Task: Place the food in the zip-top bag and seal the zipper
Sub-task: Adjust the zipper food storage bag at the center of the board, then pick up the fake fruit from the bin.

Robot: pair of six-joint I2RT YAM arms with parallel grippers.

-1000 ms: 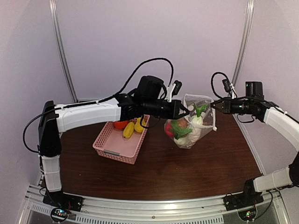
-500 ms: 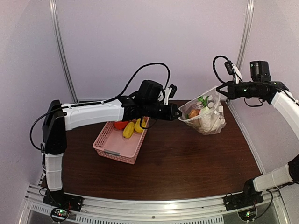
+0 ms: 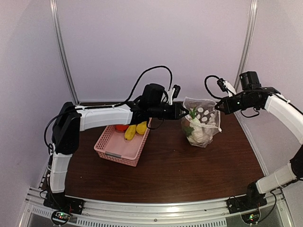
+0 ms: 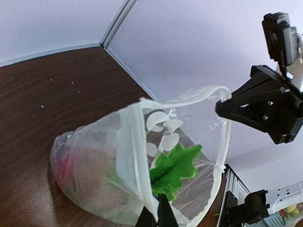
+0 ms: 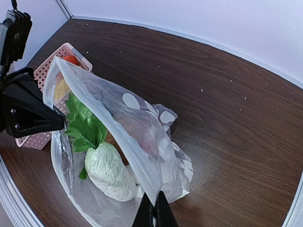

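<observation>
Both arms are on the zip-top bag [image 3: 203,130] at the back right of the surface [image 3: 165,175]; my left end effector [image 3: 186,112] is pinched tight on one side of its mouth, my right end effector [image 3: 217,108] on the opposite side. The zipper [image 4: 129,156] gapes unsealed between them. Inside lie a green leafy piece [image 5: 87,125] and a white piece [image 5: 111,172], plus something reddish, too blurred to name. Yellow pieces [image 3: 135,130] sit in the pink basket [image 3: 113,147], well apart from the bag.
</observation>
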